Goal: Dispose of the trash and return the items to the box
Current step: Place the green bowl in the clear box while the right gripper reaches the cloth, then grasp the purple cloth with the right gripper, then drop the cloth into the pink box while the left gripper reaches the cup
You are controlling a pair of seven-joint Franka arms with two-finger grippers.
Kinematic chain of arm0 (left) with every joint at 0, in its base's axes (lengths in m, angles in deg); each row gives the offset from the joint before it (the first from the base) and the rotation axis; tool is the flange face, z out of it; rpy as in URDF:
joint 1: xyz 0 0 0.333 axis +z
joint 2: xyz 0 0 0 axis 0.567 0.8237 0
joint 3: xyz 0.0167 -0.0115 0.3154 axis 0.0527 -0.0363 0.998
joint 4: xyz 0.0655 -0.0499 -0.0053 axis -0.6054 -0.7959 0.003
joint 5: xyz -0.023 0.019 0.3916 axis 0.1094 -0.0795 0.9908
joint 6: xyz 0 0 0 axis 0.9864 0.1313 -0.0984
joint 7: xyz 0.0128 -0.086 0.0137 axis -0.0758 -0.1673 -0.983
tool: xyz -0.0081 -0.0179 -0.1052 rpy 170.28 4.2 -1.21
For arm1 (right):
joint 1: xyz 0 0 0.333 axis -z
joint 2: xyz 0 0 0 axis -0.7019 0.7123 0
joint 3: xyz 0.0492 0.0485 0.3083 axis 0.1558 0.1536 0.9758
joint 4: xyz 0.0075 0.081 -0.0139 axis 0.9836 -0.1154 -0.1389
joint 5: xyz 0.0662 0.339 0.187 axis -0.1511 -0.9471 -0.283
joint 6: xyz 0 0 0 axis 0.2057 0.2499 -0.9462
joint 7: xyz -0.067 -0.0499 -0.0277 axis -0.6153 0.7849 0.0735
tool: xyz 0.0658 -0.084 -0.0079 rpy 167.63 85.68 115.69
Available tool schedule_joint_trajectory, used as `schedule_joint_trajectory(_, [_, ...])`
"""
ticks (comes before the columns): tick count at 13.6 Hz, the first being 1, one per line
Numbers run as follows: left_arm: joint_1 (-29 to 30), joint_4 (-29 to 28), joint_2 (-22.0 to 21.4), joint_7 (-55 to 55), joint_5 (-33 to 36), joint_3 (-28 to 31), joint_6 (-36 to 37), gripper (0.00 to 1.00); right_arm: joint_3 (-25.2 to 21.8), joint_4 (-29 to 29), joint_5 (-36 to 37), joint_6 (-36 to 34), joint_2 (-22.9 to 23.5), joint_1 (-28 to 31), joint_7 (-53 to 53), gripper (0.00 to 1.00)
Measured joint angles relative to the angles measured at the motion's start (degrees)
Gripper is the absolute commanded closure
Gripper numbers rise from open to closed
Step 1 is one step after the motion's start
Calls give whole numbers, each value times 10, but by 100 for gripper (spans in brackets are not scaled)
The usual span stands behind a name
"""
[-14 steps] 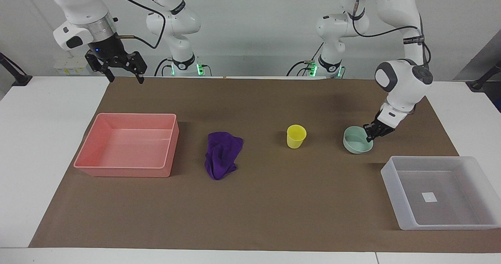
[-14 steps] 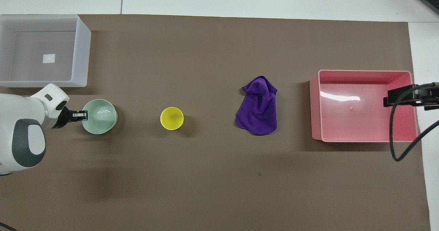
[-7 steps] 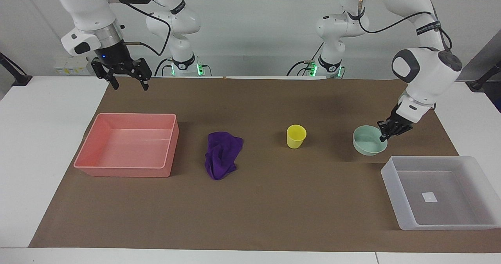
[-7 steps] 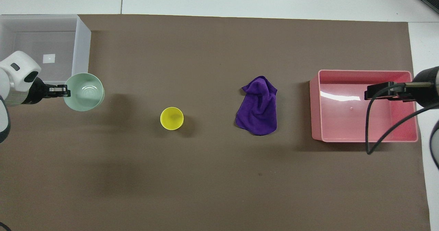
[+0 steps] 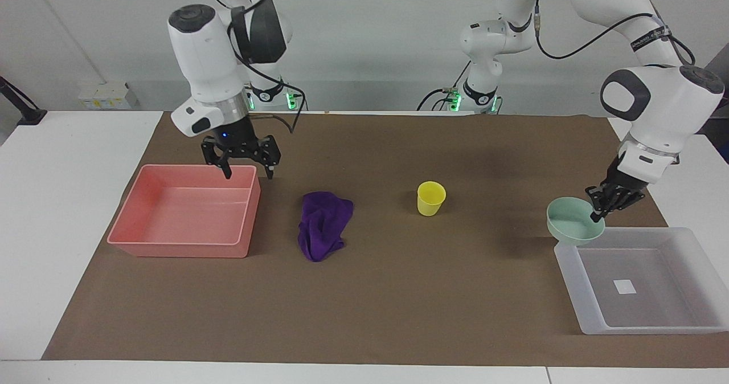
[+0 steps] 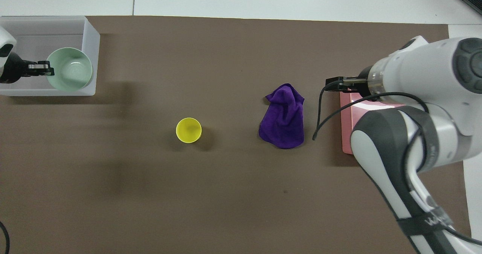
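Bare mat (image 5: pixel 398 293) around cup (image 5: pixel 431 197), cloth (image 5: pixel 323 225)

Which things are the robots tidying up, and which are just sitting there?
For the job:
green bowl, held by the left gripper over the clear tray
yellow cup
purple cloth
right gripper, open

Just there:
pink tray
brown mat

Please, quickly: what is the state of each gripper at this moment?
Left gripper: jaws closed on the rim of the mint-green bowl, held over the translucent box.
Right gripper: jaws open, holding nothing, over the pink tray.
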State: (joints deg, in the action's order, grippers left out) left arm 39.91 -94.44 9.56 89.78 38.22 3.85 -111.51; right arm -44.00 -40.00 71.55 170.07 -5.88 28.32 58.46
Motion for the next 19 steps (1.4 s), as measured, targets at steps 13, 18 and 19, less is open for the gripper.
schedule_joint_trajectory(13, [84, 297, 276, 2, 8, 1, 18, 100, 1, -13, 8, 182, 178, -84, -24, 11])
schedule_joint_trajectory(18, [88, 298, 290, 2, 35, 2, -8, 100, 0, -55, 14, 224, 179, -83, -25, 100])
schedule_joint_trajectory(19, [89, 295, 296, 2, 38, 2, -18, 100, -1, -55, 14, 219, 177, -82, -25, 100])
